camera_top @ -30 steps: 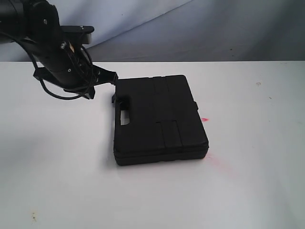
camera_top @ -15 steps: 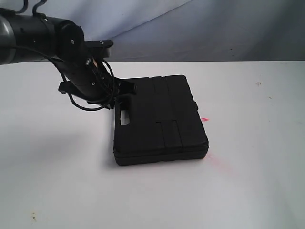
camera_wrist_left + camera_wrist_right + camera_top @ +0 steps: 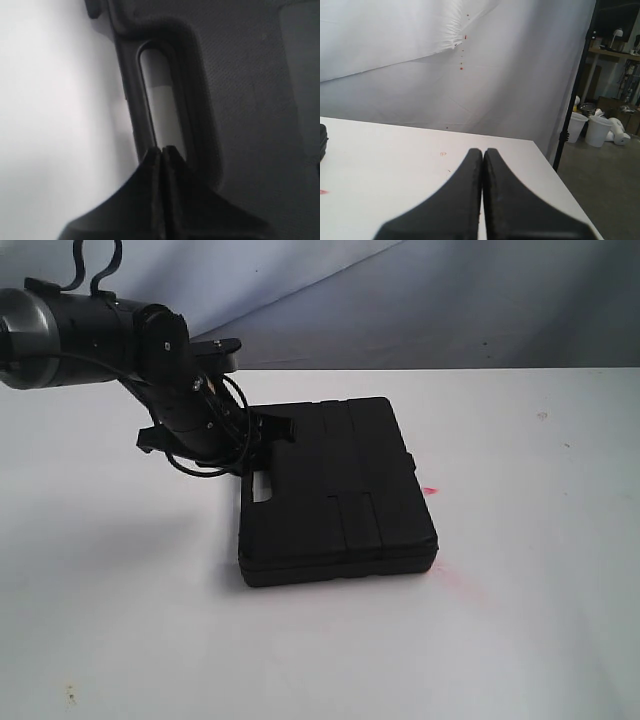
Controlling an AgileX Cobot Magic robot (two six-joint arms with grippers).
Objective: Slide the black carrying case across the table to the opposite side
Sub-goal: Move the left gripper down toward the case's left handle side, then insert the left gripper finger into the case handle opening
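Case point(image 3: 335, 490) lies flat on the table point(image 3: 520, 630), lid up, about mid-table and slightly toward the far edge. Its handle cut-out point(image 3: 265, 490) is on the side facing the left arm point(image 3: 150, 350). The far-left corner of the case is covered by the arm's wrist and cable loop, so that corner and any latch there can't be made out. The left gripper point(image 3: 161, 151) has its fingers pressed together with nothing between them, tips right at one end of the handle slot, over the raised rim. The left wrist view is close and soft, black on black, so I can't tell whether the tips actually touch the plastic or sit just above it. White table shows through the slot. In the exterior view the fingertips blend into the lid and their outline is lost. Small red mark point(image 3: 430, 490) on the table just beside the case's right edge, and a fainter red smear point(image 3: 468, 585) near the front-right corner. The right gripper point(image 3: 482, 151) shows only in its own wrist view: fingers closed, holding nothing, above bare table, well apart from the case. Only a sliver of the case edge point(image 3: 322, 141) shows at that frame's border. White backdrop sheet point(image 3: 470, 85) hangs behind the table.
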